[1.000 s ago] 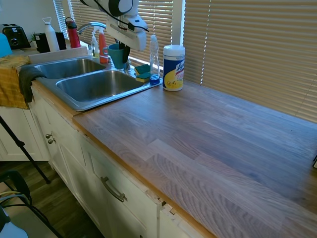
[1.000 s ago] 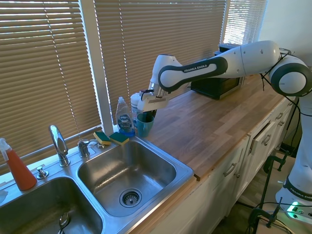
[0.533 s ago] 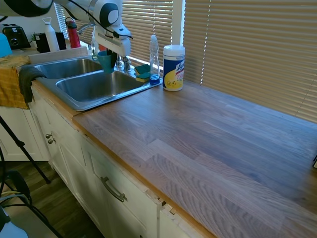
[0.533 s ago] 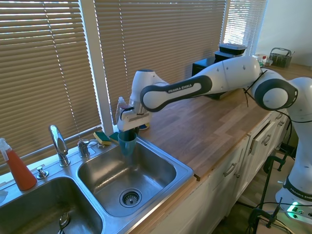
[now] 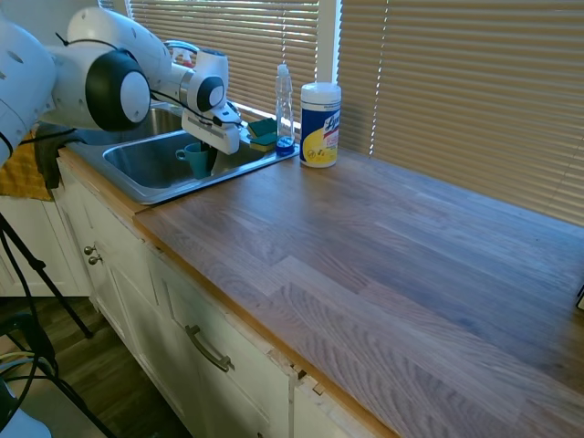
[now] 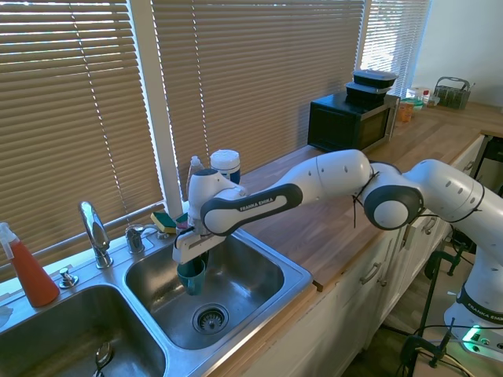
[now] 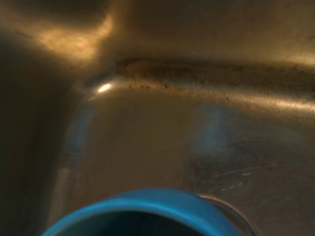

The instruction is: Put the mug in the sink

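Note:
The teal-blue mug (image 6: 191, 276) hangs upright inside the right basin of the stainless steel sink (image 6: 259, 271), near the basin's back left corner and left of the drain (image 6: 210, 318). My gripper (image 6: 193, 258) reaches down into the basin from above and is shut on the mug's rim. From the other side, the mug (image 5: 194, 160) shows low in the near basin of the sink (image 5: 146, 190), with the gripper (image 5: 208, 146) right above it. I cannot tell whether the mug touches the basin floor. The wrist view shows the mug's blue rim (image 7: 142, 209) over the steel floor.
A white wipes canister (image 5: 320, 125), a slim clear bottle (image 5: 285, 105) and sponges (image 5: 263, 134) stand at the sink's back corner. The faucet (image 6: 94, 232) rises between the basins, an orange bottle (image 6: 30, 271) stands left of it. A microwave (image 6: 350, 122) sits far along the counter.
The arm carried the mug from beside the canister over the sink rim and lowered it deep into the basin. The gripper stayed shut on it throughout.

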Tool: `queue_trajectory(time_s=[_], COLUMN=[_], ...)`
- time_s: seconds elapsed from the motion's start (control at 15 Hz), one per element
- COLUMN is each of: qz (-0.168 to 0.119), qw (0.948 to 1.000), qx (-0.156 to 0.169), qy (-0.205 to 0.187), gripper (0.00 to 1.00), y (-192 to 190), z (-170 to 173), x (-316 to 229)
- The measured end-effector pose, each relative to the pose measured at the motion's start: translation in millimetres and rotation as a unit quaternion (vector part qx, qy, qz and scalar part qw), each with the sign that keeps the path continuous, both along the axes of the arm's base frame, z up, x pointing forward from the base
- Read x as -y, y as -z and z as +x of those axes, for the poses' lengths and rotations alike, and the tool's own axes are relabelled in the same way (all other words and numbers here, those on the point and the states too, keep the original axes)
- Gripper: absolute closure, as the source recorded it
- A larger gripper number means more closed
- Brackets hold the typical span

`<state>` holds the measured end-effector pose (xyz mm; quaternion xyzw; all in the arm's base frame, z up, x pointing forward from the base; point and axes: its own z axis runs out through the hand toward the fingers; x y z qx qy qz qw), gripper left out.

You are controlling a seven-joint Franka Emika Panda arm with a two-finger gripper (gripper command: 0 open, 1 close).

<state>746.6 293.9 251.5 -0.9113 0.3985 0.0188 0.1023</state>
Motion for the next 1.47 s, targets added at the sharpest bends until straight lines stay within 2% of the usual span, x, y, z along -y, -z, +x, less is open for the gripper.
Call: queue_trajectory(time_s=[0.33, 0.4, 0.6, 1.07, 1.47], qz=[-0.008, -0.008, -0.007, -0.003, -0.006], qw=[0.9997, 0.9996, 0.9996, 0.9998, 0.9999], qx=[-0.023, -0.026, -0.025, -0.015, 0.009], qy=[0.009, 0.009, 0.011, 0.012, 0.013], gripper=[1.0, 0.0, 0.0, 0.0, 0.0], y=[57, 64, 73, 60, 27], z=[10, 11, 13, 18, 25], x=[6, 7, 10, 12, 15])
